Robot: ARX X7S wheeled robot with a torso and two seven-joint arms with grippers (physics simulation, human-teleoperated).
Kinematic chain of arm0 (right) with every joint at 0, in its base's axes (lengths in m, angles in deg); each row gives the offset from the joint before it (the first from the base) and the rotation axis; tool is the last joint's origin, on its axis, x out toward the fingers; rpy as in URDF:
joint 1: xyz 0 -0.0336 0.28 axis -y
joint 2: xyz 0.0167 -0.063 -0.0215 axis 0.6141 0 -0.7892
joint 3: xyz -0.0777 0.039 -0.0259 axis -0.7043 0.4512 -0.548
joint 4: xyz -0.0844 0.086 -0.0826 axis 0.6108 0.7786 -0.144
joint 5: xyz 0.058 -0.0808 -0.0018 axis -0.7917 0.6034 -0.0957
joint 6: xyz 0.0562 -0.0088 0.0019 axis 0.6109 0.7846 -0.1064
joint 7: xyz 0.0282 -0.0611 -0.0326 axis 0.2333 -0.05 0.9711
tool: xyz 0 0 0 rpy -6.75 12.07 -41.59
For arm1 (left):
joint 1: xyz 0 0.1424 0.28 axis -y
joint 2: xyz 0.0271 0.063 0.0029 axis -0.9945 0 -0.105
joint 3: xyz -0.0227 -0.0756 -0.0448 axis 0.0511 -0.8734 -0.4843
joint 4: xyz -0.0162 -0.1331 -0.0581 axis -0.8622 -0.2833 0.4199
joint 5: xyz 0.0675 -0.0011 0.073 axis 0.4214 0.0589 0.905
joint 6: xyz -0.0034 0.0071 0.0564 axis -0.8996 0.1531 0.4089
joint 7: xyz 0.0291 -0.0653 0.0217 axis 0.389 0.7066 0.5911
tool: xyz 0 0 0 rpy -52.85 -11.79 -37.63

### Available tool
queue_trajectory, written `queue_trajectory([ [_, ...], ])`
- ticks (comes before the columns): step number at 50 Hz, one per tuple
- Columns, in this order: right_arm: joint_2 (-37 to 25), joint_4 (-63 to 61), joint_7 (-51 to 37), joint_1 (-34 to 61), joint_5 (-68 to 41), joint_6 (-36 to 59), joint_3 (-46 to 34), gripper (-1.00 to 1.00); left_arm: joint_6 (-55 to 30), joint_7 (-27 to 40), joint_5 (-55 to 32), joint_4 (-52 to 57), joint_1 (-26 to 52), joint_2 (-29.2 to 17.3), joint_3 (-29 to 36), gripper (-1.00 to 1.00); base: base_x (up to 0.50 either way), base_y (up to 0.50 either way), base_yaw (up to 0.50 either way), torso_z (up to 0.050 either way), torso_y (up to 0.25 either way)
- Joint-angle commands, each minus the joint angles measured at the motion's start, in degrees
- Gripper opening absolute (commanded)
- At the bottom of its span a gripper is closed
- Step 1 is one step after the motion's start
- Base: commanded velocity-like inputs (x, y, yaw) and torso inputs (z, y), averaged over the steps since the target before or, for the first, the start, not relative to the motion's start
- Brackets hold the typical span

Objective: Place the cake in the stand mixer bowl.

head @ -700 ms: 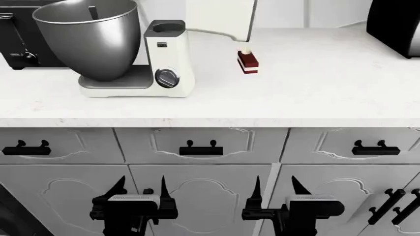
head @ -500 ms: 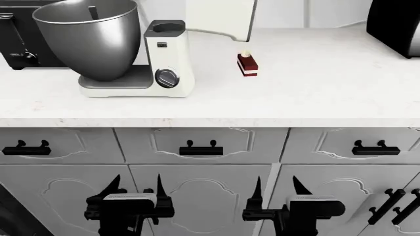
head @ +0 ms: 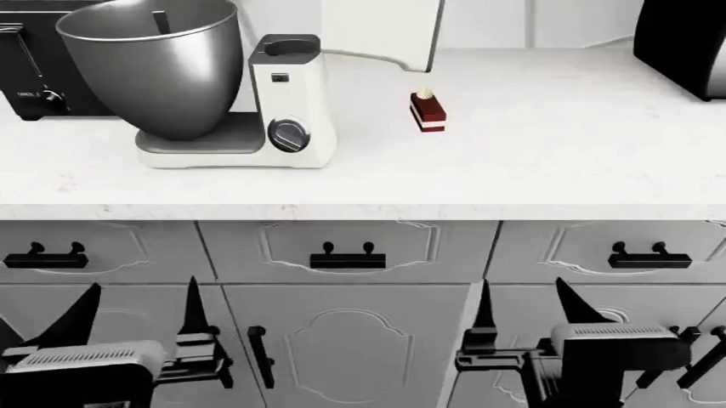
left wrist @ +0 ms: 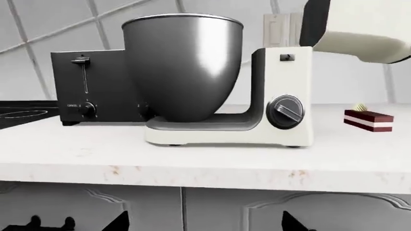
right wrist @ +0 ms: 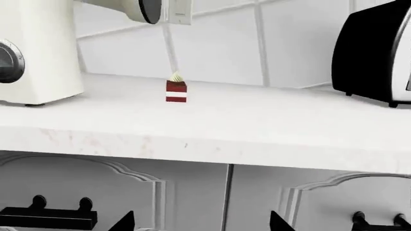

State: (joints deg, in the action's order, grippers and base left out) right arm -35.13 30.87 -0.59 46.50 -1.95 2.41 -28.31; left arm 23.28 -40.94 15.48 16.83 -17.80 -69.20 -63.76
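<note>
The cake (head: 428,111), a small dark red slice with white layers and a cream swirl, sits on the white counter right of the white stand mixer (head: 292,102); it also shows in the left wrist view (left wrist: 368,119) and the right wrist view (right wrist: 176,89). The grey steel stand mixer bowl (head: 153,64) stands on the mixer's base at the left (left wrist: 185,67). My left gripper (head: 136,310) and right gripper (head: 525,308) are both open and empty, low in front of the cabinet doors, well below the counter.
A black toaster (head: 34,72) stands behind the bowl at far left. A black appliance (head: 684,42) stands at the counter's far right (right wrist: 376,57). The mixer's tilted head (head: 380,32) hangs above the cake. Cabinet drawers with black handles (head: 347,256) face me under the counter edge.
Both grippers have spread apart sideways and come closer to the head camera, left further left, right further right. The cake and mixer have not moved.
</note>
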Motion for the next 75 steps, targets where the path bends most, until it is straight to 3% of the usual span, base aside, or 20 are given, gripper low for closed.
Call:
queue_trajectory([
  [1, -1.9, -6.8, 1.3, 0.9, -3.5, 6.3, 0.6, 1.00, -2.6, 0.8, -3.3, 8.7, -3.6, -0.8, -3.7, 1.00, 0.00, 0.00, 0.00, 0.000, 0.000],
  [22, -3.4, -9.6, 0.0, 1.7, -3.0, 8.6, -0.6, 1.00, -1.2, 2.0, -5.3, 10.0, -5.2, -1.5, -5.3, 1.00, 0.46, 0.00, 0.00, 0.000, 0.000],
  [25, -3.7, -10.3, -0.4, 2.4, -3.0, 9.9, -0.3, 1.00, -1.2, 4.0, -7.6, 14.9, -6.6, -1.7, -11.0, 1.00, 0.00, 0.00, 0.00, 0.000, 0.000],
  [27, -3.9, -10.6, -0.7, 2.9, -3.2, 10.7, 0.2, 1.00, 2.4, 10.8, -13.6, 15.2, -10.0, -6.9, -15.2, 1.00, 0.00, 0.00, 0.00, 0.000, 0.000],
  [29, -4.0, -11.3, -1.2, 3.3, -3.0, 11.7, 0.2, 1.00, 13.4, 24.6, -19.5, 15.2, -19.0, -18.3, -16.5, 1.00, 0.00, 0.00, 0.00, 0.000, 0.000],
  [32, -4.1, -11.1, -1.6, 3.8, -2.7, 12.1, -0.2, 1.00, 24.3, 39.7, -20.7, 15.2, -28.9, -31.8, -14.9, 1.00, 0.00, 0.00, 0.00, 0.000, 0.000],
  [35, -4.4, -10.8, -1.8, 4.5, -2.7, 12.6, -0.4, 1.00, 24.8, 45.9, -20.1, 15.1, -30.0, -37.6, -12.4, 1.00, 0.00, 0.00, 0.00, 0.000, 0.000],
  [48, -5.4, -13.7, -0.7, 9.6, -5.7, 19.4, -0.5, 1.00, 25.7, 45.5, -19.8, 12.4, -27.9, -37.8, -8.7, 1.00, 0.27, 0.00, 0.00, 0.000, 0.000],
  [66, -5.5, -12.5, -1.2, 9.2, -6.3, 18.2, -0.1, 1.00, 25.0, 44.9, -19.5, 10.9, -25.2, -37.8, -5.4, 1.00, 0.00, 0.39, 0.00, 0.000, 0.000],
  [75, -5.5, -12.7, -0.8, 8.9, -7.9, 18.4, 0.4, 1.00, 24.9, 44.7, -19.5, 10.5, -24.8, -37.7, -4.8, 1.00, 0.06, 0.00, 0.00, 0.000, 0.000],
])
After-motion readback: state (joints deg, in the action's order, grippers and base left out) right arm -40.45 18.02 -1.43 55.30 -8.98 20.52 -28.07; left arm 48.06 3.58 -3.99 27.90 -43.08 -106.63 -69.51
